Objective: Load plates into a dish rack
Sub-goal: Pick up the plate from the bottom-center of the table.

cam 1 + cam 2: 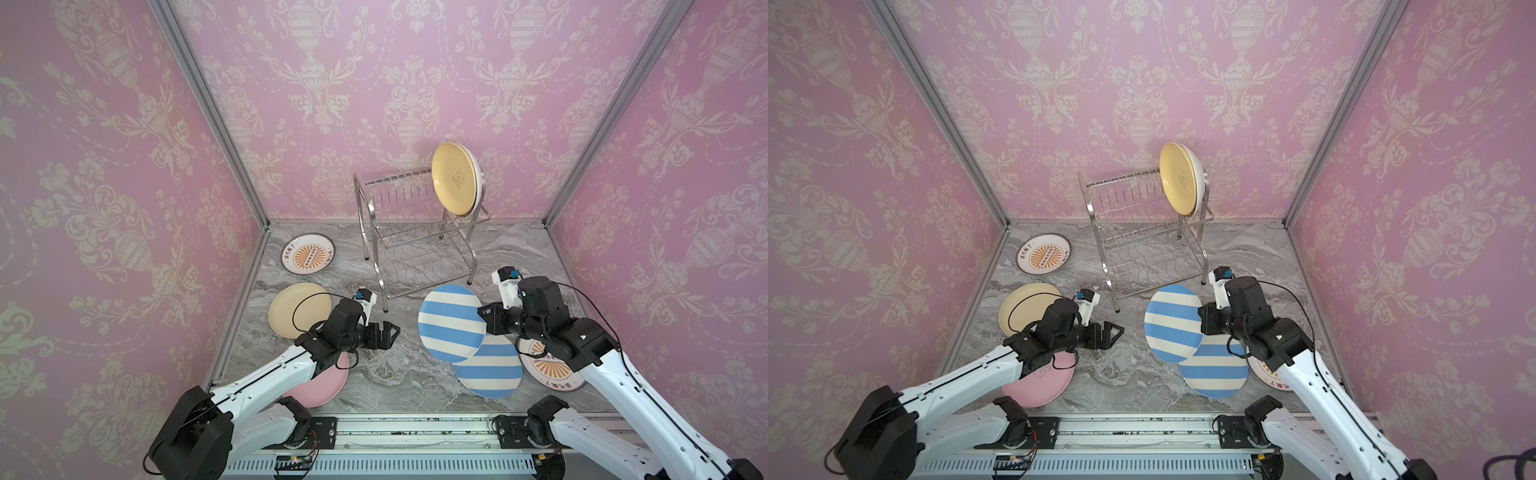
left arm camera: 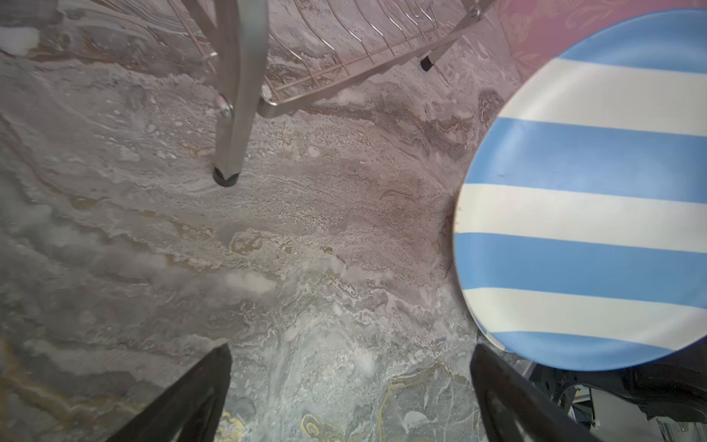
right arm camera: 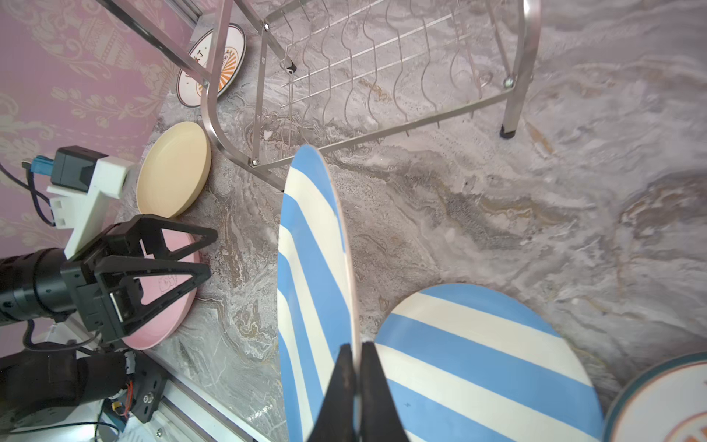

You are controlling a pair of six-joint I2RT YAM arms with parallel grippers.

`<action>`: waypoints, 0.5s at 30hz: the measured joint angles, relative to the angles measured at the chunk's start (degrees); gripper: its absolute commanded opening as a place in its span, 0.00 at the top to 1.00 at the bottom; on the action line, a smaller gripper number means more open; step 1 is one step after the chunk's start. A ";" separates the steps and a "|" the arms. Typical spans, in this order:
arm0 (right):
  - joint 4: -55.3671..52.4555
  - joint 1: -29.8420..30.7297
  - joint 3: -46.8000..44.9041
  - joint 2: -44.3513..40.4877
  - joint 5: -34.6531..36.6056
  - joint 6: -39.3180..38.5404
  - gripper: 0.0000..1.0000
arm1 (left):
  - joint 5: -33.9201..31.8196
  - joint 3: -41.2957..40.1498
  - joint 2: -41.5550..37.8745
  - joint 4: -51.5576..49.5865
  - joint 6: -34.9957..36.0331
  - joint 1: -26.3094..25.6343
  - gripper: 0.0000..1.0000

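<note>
Chrome rack holds two plates so far, both upright at the right end of its upper tier: the yellow plate and a white-rimmed plate close behind it. My right gripper is clamped on the rim of a striped plate, which stands on edge in front of the rack, not yet slotted. My left gripper hangs empty, jaws apart.

Five lie flat on the table:
- second striped plate
- cream plate
- pink plate
- far sunburst plate
- near sunburst plate

I judge the job under halfway.

The white-rimmed plate's face is hidden. My arms cover parts of the pink and near sunburst plates. I cannot tell whether the striped plate's lower edge clears the table.
</note>
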 measured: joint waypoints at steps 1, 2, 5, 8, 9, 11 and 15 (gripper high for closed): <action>-1.57 0.07 2.89 0.42 0.70 -1.42 1.00 | -0.35 0.48 -1.01 -0.98 0.85 0.90 0.01; -3.41 0.17 6.43 0.90 1.68 -2.93 1.00 | -0.76 1.18 -2.05 -1.81 1.70 1.77 0.01; -6.95 0.39 14.91 1.51 3.13 -6.67 1.00 | -2.10 4.00 -4.68 -3.43 4.35 3.96 0.01; -9.05 0.83 20.72 1.84 3.50 -8.87 1.00 | -3.19 6.84 -6.43 -3.63 7.02 5.77 0.01; -9.94 1.14 22.97 2.47 3.54 -9.73 1.00 | -3.41 7.63 -6.71 -3.63 7.91 6.34 0.01; -11.19 1.88 27.34 4.22 3.93 -11.02 1.00 | -3.56 8.96 -6.86 -3.45 9.66 7.67 0.01; -12.37 3.45 37.00 9.35 5.84 -14.34 1.00 | -3.65 10.78 -6.40 -3.30 12.48 10.51 0.01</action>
